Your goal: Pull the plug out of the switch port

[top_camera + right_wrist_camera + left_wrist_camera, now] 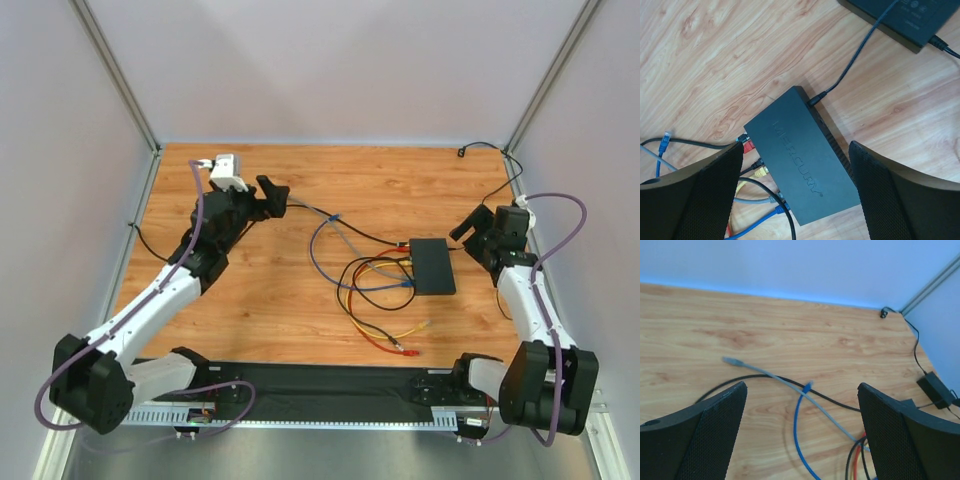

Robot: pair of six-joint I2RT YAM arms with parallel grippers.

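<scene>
The switch (433, 266) is a flat black box right of centre on the wooden table. In the right wrist view the switch (805, 160) shows a row of plugs on its left edge: red (747, 144), black (756, 163), yellow (761, 172), grey (771, 199) and blue (780, 209). My right gripper (472, 226) is open, above and just right of the box; its jaws stand wide on either side of the box in its wrist view (796, 146). My left gripper (272, 193) is open and empty left of centre, well away from the switch; its wrist view (801, 386) shows only loose cables.
Cables loop left of the switch, with free ends: blue (335, 217), yellow (425, 325), red (408, 352), grey (730, 360). A thick black power brick (900, 20) with a thin cord lies behind the switch. A black mat (330, 385) lines the near edge. Walls enclose the table.
</scene>
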